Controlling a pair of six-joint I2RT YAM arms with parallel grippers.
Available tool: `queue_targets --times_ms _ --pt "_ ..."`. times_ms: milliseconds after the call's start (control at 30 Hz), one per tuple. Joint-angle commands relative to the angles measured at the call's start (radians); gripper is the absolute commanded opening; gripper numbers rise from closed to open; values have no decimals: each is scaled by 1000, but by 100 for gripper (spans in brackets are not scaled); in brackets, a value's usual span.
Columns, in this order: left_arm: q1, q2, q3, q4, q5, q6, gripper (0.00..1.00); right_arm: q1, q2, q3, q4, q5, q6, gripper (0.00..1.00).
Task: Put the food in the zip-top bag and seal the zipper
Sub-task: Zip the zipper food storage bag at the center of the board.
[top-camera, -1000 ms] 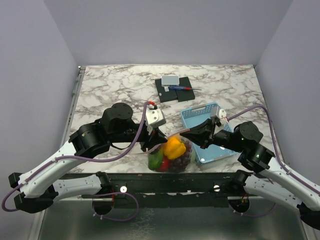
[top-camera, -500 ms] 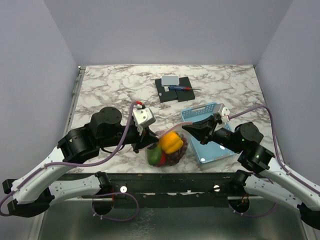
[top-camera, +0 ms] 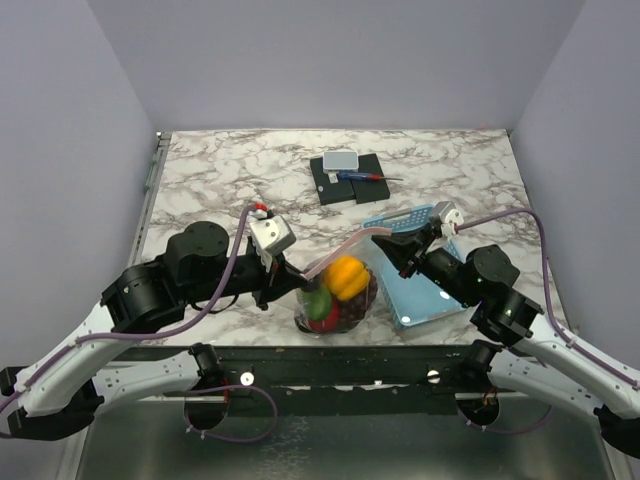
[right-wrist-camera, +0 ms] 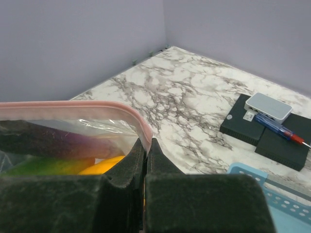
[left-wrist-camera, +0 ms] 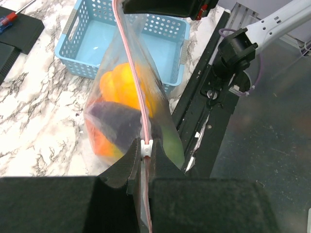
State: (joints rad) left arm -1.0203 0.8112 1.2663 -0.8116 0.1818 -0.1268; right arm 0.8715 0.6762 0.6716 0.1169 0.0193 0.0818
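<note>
The clear zip-top bag (top-camera: 335, 295) hangs just above the table's front edge, stretched between both grippers. It holds the food: a yellow-orange pepper (top-camera: 346, 276), a green piece (top-camera: 318, 304) and purple grapes (top-camera: 352, 312). My left gripper (top-camera: 297, 287) is shut on the pink zipper (left-wrist-camera: 130, 58) at its white slider (left-wrist-camera: 146, 147), at the bag's left end. My right gripper (top-camera: 392, 243) is shut on the zipper's right end (right-wrist-camera: 146, 136). The food also shows through the bag in the left wrist view (left-wrist-camera: 121, 85) and the right wrist view (right-wrist-camera: 104, 166).
The light-blue basket (top-camera: 432, 300) sits just right of the bag, under my right arm, and shows in the left wrist view (left-wrist-camera: 126, 34). Dark blocks with a white box and a screwdriver (top-camera: 348, 175) lie at the back middle. The table's front edge and metal rail (left-wrist-camera: 204, 111) are close below the bag.
My left gripper has moved left along the zipper, away from the right gripper, pulling the strip taut. The right gripper has moved slightly toward the back with the bag's end.
</note>
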Motion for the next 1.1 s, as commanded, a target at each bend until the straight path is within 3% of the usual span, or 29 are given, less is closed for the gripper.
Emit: queue_targets --times_ms 0,500,967,1067 --pt "-1 -50 4 -54 -5 -43 0 -19 6 -7 53 247 -9 1" --pt "0 -121 8 -101 -68 -96 0 -19 37 -8 45 404 38 1" --pt "0 -89 1 -55 -59 -80 0 -19 33 -11 -31 283 110 1" --pt "0 -93 -15 -37 -46 -85 0 -19 18 -14 -72 279 128 7"
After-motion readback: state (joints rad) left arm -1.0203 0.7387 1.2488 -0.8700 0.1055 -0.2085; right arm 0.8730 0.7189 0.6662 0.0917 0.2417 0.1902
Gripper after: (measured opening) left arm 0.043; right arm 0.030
